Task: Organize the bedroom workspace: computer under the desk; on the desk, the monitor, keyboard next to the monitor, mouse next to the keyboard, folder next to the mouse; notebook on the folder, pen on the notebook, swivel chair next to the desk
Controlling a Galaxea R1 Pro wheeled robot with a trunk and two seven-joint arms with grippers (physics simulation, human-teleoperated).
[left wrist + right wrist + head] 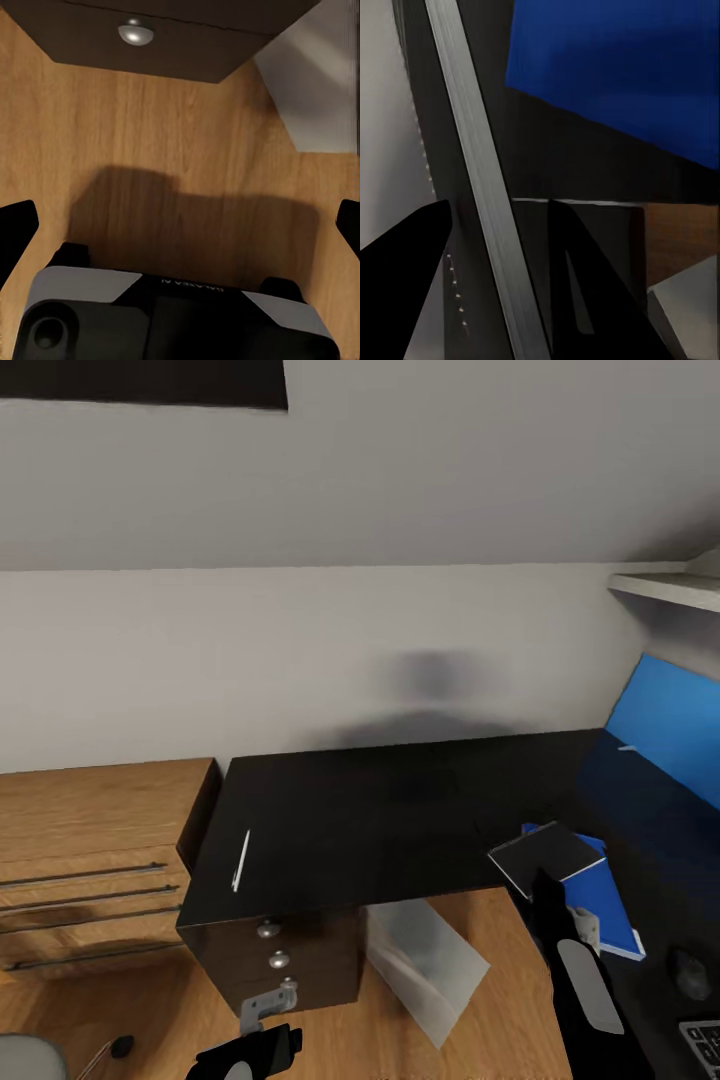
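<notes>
Right gripper (545, 880) clamps the notebook (545, 855) over the folder (590, 895) — pen (240, 860) waits far left on the surface (380, 810); left jaws open.

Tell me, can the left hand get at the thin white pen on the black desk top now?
Probably yes. The thin white pen lies alone near the black desk's left front edge; the open left hand hangs lower, before the dark drawer cabinet, and need only rise over that edge.
</notes>
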